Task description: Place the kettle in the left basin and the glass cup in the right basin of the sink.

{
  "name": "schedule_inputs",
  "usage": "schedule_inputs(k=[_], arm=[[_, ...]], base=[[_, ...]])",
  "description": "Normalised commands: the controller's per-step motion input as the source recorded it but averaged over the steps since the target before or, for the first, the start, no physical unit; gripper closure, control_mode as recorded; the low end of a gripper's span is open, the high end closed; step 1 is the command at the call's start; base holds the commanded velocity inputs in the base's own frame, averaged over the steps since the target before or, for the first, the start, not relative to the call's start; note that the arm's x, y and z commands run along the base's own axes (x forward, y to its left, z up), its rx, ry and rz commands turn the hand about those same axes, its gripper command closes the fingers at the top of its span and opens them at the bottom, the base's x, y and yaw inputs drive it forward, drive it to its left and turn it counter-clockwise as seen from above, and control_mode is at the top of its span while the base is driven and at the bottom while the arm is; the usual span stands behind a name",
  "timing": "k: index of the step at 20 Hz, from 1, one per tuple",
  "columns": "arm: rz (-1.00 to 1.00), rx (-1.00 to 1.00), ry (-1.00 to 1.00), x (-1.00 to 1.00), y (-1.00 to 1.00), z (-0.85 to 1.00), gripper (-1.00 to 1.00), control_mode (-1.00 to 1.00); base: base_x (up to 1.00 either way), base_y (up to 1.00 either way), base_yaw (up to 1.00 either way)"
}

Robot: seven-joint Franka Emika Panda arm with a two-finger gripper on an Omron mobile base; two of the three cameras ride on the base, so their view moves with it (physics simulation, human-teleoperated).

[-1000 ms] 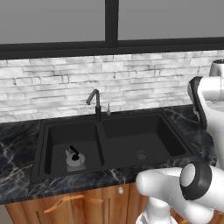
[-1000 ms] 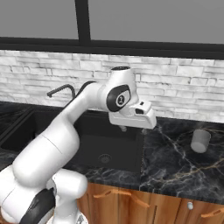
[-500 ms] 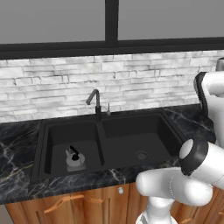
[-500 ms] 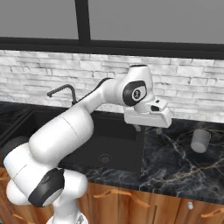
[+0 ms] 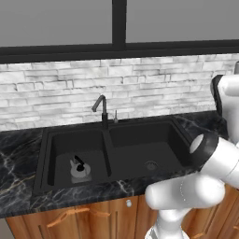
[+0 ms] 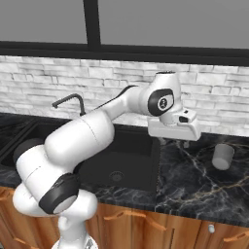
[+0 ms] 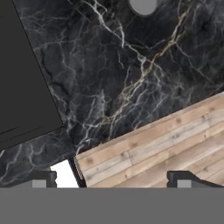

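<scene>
Black marble counter [image 6: 194,180] framed my feed, and I took the sink [image 5: 45,140] as my landmark. Its left basin [image 5: 58,151] held the kettle [image 5: 80,169], which sat upright on the floor of that bowl, over the drain area, its dark handle arched above a silver body. Beside it, across the central divider, the right basin [image 5: 140,149] showed its round metal drain. A dark curved faucet [image 5: 101,108] rose behind the divider, against the pale brick wall [image 5: 56,98].

To the right of the sink, well apart from its rim, the glass cup [image 6: 222,156] stood upright on the counter, and its top [image 7: 142,5] just entered my hand camera at the upper edge. My gripper [image 6: 186,144] hung above the counter between the sink's right edge and the cup, touching neither. In the hand camera the two finger tips [image 7: 41,178] stood far apart at the bottom corners, spread wide with nothing between them. Below them I saw the marble surface, the sink's dark edge to one side, and wooden floor planks [image 7: 175,148] beyond the counter's front.
</scene>
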Motion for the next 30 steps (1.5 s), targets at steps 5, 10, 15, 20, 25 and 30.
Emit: schedule_inputs(k=[5, 10, 15, 20, 25, 30], arm=[[0.00, 0.02, 0.00, 0.25, -0.28, -0.04, -1.00, -1.00], [0.03, 0.10, 0.00, 0.23, -0.25, -0.08, -1.00, -1.00], [0.07, 0.13, 0.00, 0.26, -0.19, -0.09, -1.00, -1.00], [0.05, 0.04, 0.00, 0.30, -0.22, -0.07, -1.00, -1.00], [0.06, 0.00, 0.00, 0.28, -0.23, -0.12, -1.00, -1.00], [0.04, 0.01, 0.00, 0.22, -0.19, -0.23, -1.00, -1.00]], base=[[0.00, 0.00, 0.00], [0.00, 0.00, 0.00], [0.00, 0.00, 0.00], [0.00, 0.00, 0.00], [0.00, 0.00, 0.00], [0.00, 0.00, 0.00]])
